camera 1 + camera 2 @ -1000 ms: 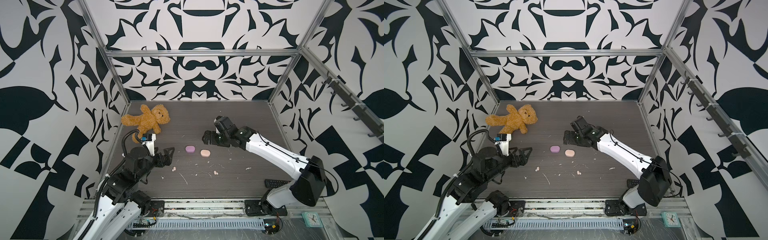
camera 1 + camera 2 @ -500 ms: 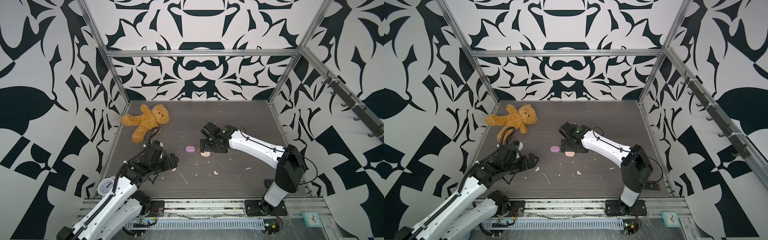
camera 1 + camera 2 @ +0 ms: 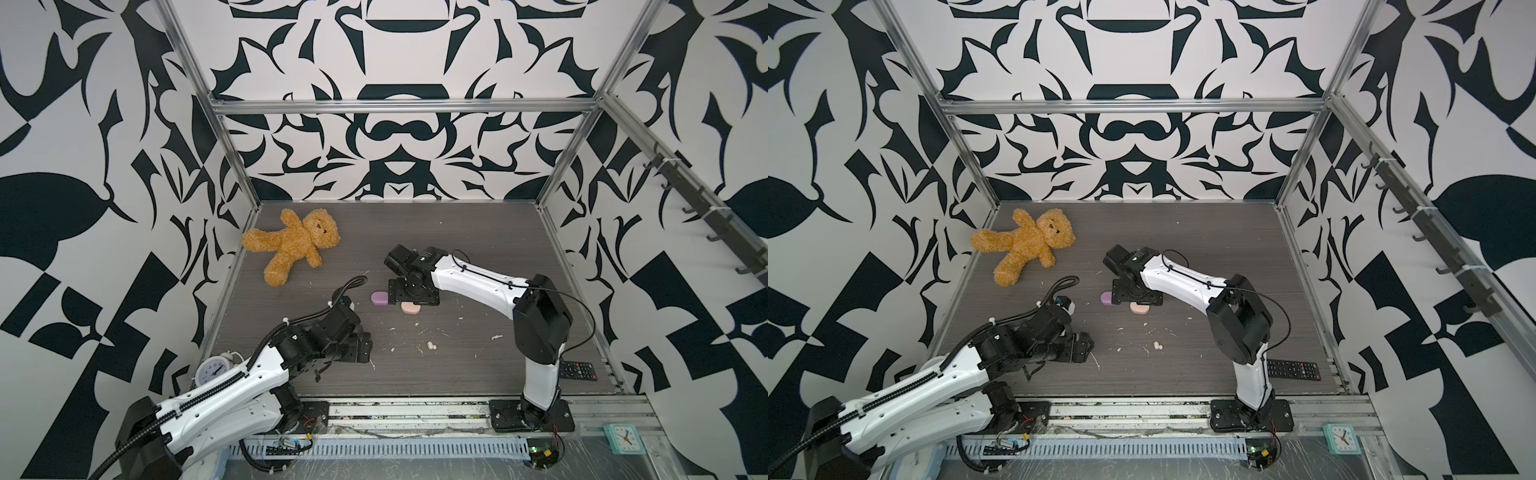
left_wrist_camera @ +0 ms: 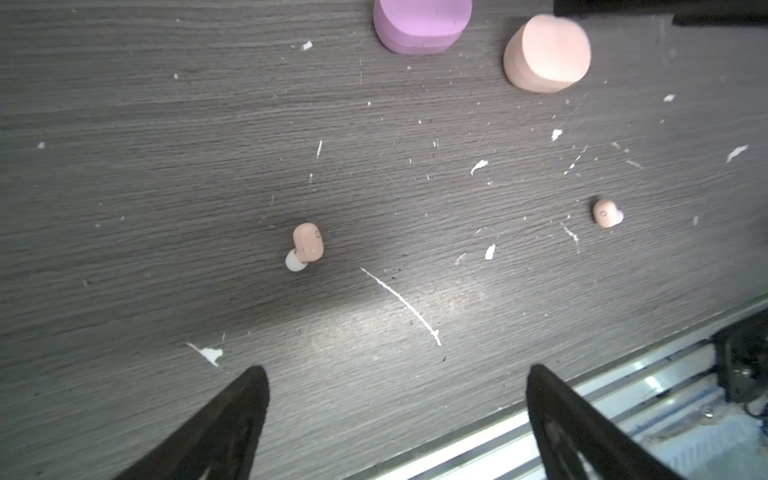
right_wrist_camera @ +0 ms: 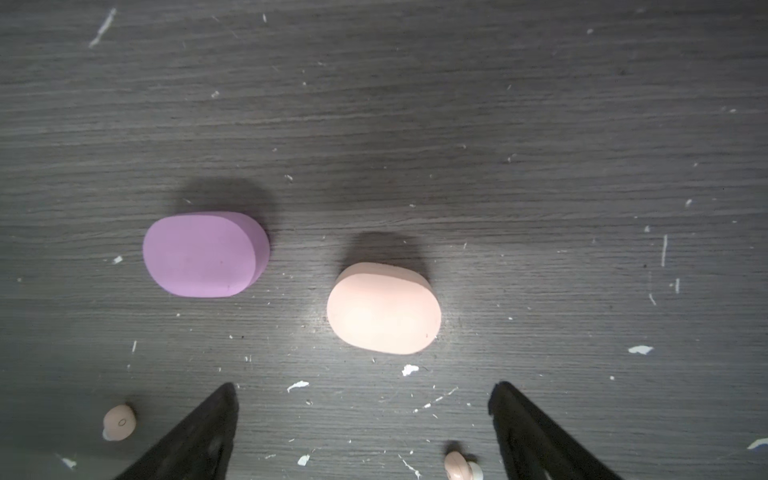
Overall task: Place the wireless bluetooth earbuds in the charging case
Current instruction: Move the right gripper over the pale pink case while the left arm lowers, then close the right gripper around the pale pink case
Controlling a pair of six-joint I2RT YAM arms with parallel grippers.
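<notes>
Peach-coloured and very small, one earbud [image 3: 431,345] lies loose on the dark table [image 3: 478,230], a little below the centre of a top view. The second earbud [image 4: 307,243] shows only in the wrist views, just in front of the left gripper [image 4: 397,369], whose jaws stand wide apart and hold nothing. No lilac buds are visible. The peach case [image 3: 410,309] and the lilac case [image 3: 378,298] sit near each other at the centre of the frame, not touching, and both look closed. Compared with one second ago, the right arm has swung down over the cases, and the right gripper [image 5: 365,387] now hovers with jaws apart near the peach case. The left arm has dropped low toward its earbud. I judge that picking up and opening a lid come next; nothing is inserted yet.
</notes>
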